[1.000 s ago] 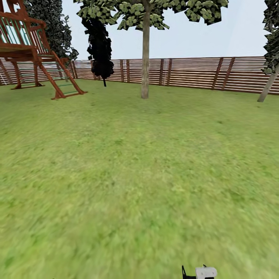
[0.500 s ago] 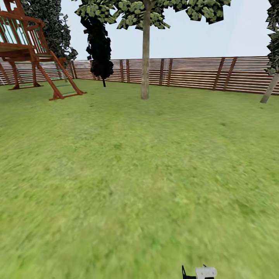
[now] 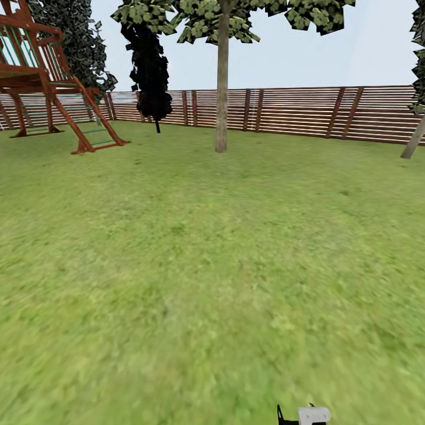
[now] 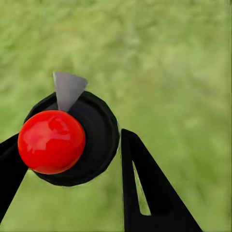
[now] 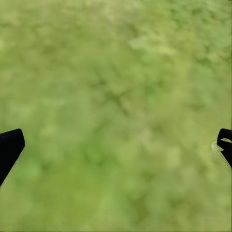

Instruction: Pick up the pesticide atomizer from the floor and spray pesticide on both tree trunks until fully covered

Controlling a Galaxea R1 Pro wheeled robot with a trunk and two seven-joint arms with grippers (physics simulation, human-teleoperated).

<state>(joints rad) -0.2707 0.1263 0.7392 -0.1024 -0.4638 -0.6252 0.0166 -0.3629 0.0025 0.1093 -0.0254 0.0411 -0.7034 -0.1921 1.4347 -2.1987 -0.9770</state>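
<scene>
One tree trunk (image 3: pixel 221 88) ahead across open lawn (image 3: pixel 195 265); my left gripper (image 4: pixel 72 159) clamps the atomizer (image 4: pixel 67 142), right gripper (image 5: pixel 116 145) spread empty.

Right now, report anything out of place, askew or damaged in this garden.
Nothing looks damaged or spilled. One trunk at the right edge only looks tilted; the tree ahead stands straight. The fence looks intact.

left gripper (image 4: pixel 67 183) fingers: flat matte black wedges, one with a narrow slot cut through it
right gripper (image 5: pixel 116 150) fingertips: black, blunt, set at the frame edges
head view, low edge: small white block beside a black bracket
</scene>
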